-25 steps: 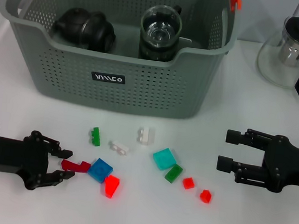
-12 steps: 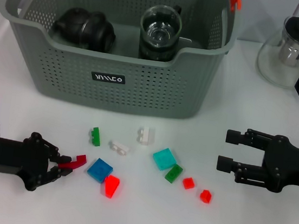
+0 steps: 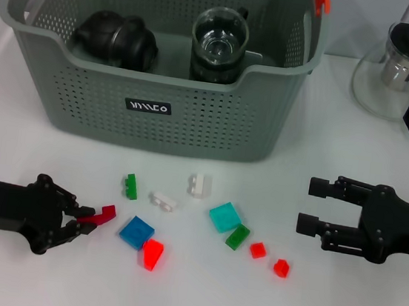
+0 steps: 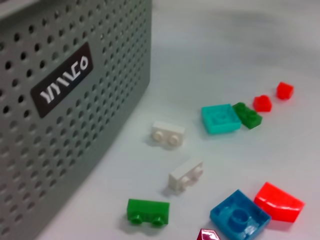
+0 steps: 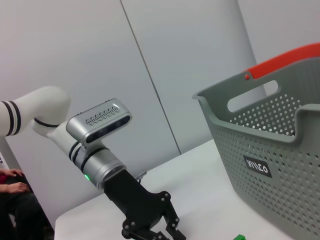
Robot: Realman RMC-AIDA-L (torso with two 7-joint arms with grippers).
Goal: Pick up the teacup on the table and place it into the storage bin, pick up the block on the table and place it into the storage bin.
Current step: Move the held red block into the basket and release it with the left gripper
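- Left claw [image 3: 84,221], low over the desk [image 3: 384,153] in front of the storage bin's left front corner, is pinched on a dark red block [image 3: 104,214], which juts from the fingertips at a tilt toward the bin.
- The grip looks shallow, so my advice is to lift straight up slowly, clear the bin's front rim fully before moving over it, and let go only once above the bin floor.
- Storage bin [image 3: 193,125] stands at the back of the desk; a glass teacup [image 3: 219,43] and a black pot [image 3: 118,39] already sit inside, so aim for the bare floor between them.
- Loose blocks lie in front of the bin: green, white, blue [image 3: 136,232], bright red, teal.
- Right claw [image 3: 317,206], in front of the bin's right corner and beyond it, hangs spread wide and empty.
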